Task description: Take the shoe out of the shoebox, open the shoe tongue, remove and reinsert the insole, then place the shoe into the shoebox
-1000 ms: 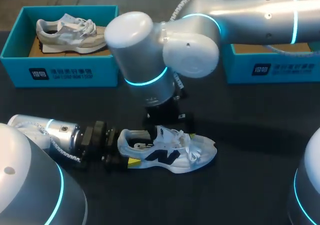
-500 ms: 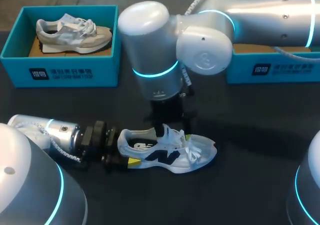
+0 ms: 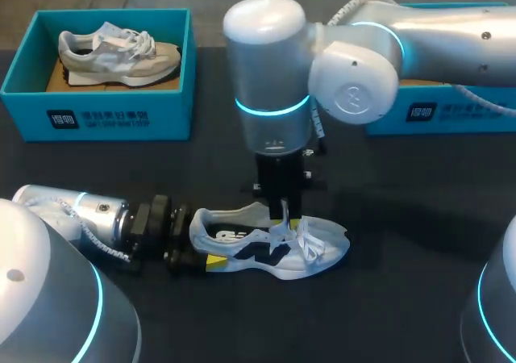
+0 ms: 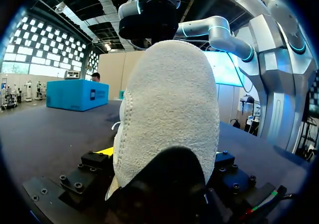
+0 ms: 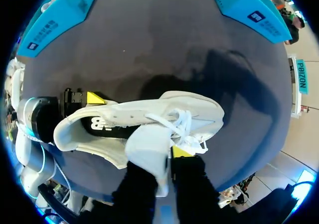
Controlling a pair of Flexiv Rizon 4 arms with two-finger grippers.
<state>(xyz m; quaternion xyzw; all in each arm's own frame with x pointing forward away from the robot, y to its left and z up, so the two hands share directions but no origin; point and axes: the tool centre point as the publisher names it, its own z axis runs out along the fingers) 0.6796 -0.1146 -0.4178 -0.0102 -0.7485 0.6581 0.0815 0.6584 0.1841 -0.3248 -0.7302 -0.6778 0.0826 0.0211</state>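
On the dark tabletop (image 3: pixel 403 298), the white mesh sneaker with a dark side logo (image 3: pixel 266 250) sits upright. The left claw (image 3: pixel 200 248) is clamped on its heel, and above its laces the right claw (image 5: pixel 167 157) pinches its white padded tongue (image 5: pixel 144 147). Lifting too hard could drag that heel free.

A black table (image 3: pixel 387 298) spans the frame. At upper left stands an open blue box (image 3: pixel 97 117) with a dark logo on its front wall. Inside, on a brown cardboard liner (image 3: pixel 56 78), rests a grey-and-white sneaker (image 3: pixel 117 52), toe pointing right.
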